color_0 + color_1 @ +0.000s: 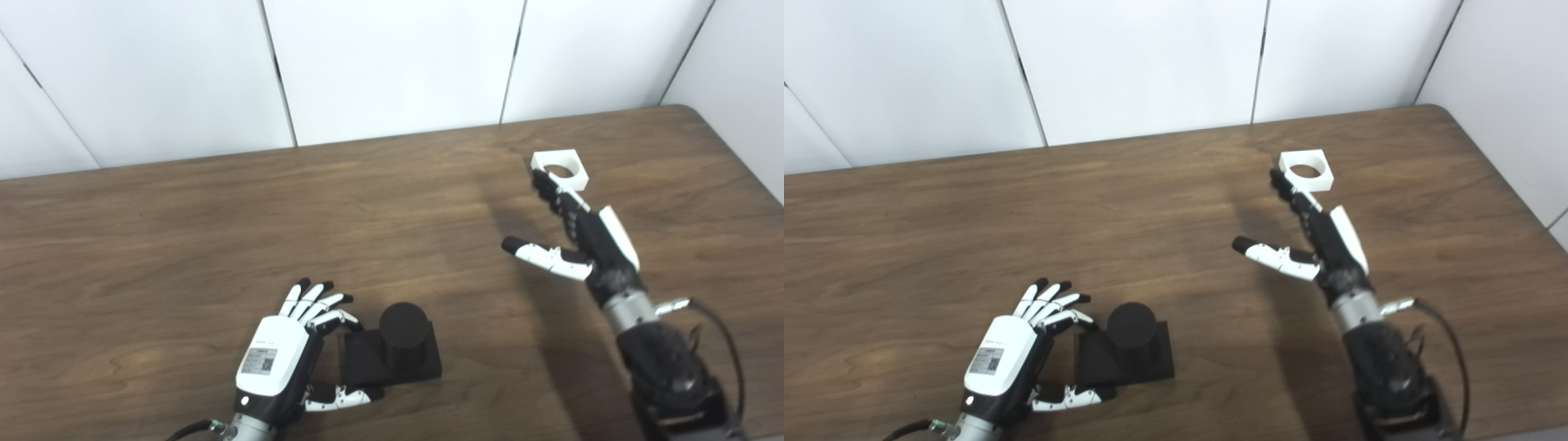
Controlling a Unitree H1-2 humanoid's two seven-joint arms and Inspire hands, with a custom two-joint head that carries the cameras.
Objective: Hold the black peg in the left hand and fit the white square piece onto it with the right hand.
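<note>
Only the right hand is still at the reaching stage, and the left already holds the black peg's base. The left hand lies low on the desk with its fingers partly closed. The black peg, a round post standing upright on a square black base, sits just to that hand's right. The thumb lies along the base's near edge, and the fingers arch beside its left corner.

The right hand is stretched out, open and holding nothing, its thumb splayed to the left. The white square piece, with a round hole through it, lies flat on the desk beyond and below that hand's fingertips.

Next, I judge, the left hand must keep the peg's base steady, and the right must close over the white piece's edges. The right hand then carries the piece across to the left, well apart from where it lies now, and lines the hole over the post.
</note>
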